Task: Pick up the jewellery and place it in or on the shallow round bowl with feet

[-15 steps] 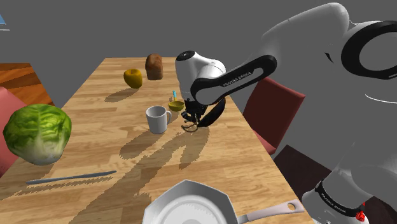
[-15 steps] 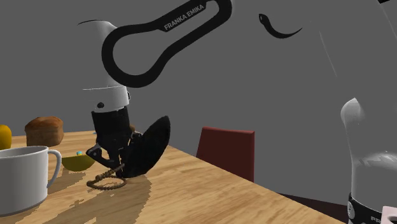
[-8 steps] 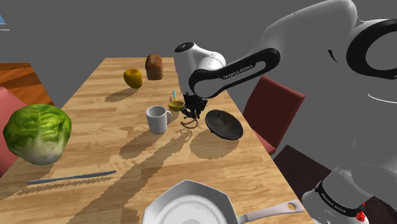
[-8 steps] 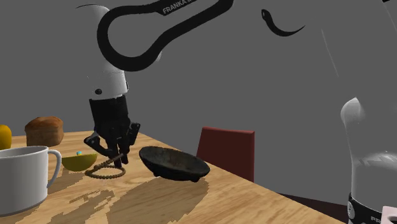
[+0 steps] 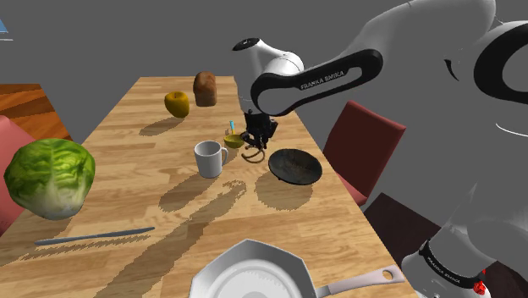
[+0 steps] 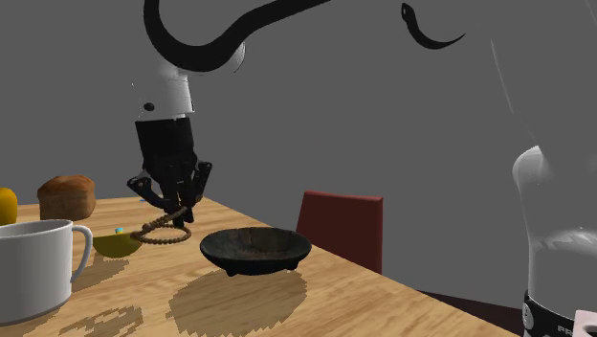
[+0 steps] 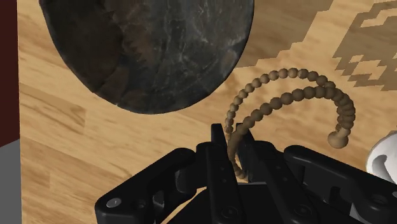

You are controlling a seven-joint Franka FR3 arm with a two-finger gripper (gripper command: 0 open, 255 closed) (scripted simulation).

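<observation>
**One bead string [image 7: 298, 95] in the gripper [image 7: 234, 147]**

Brown and looped, the bead string dangles from the black gripper, whose fingers pinch it tight. In the shoulder view the dark footed bowl [image 5: 294, 166] stands at four o'clock of it, the white mug [image 5: 209, 158] at nine.

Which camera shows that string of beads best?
The wrist view: the bead string shows bead by bead, pinched in the hand, curling beside the dark bowl. The second exterior view shows it dangling from the hand above the table; the shoulder view, a small loop.
</observation>
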